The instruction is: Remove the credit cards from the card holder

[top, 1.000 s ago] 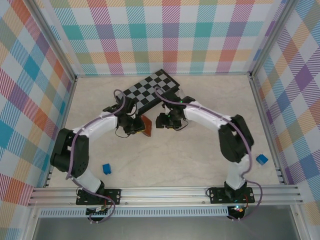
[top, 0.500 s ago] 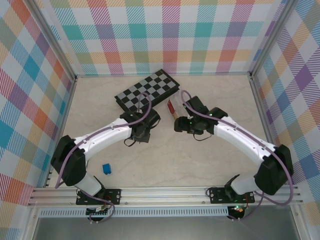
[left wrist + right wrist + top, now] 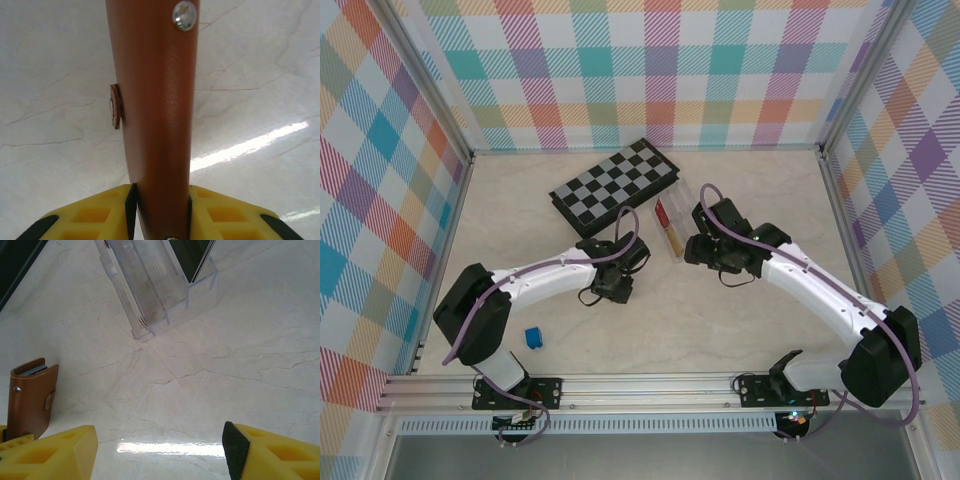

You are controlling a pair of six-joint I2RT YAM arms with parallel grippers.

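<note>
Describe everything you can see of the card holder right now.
The card holder is a small brown wallet of smooth leather-like material, closed. The left gripper clamps it edge-on, a yellow finger pressing each face. A silver stud sits near its free end, and a round brown snap tab juts from one side. In the right wrist view a pale grey edge shows at that free end. The marble-look table lies behind it; contact cannot be told.

The card holder (image 3: 31, 395) stands left of the box (image 3: 150, 290).
</note>
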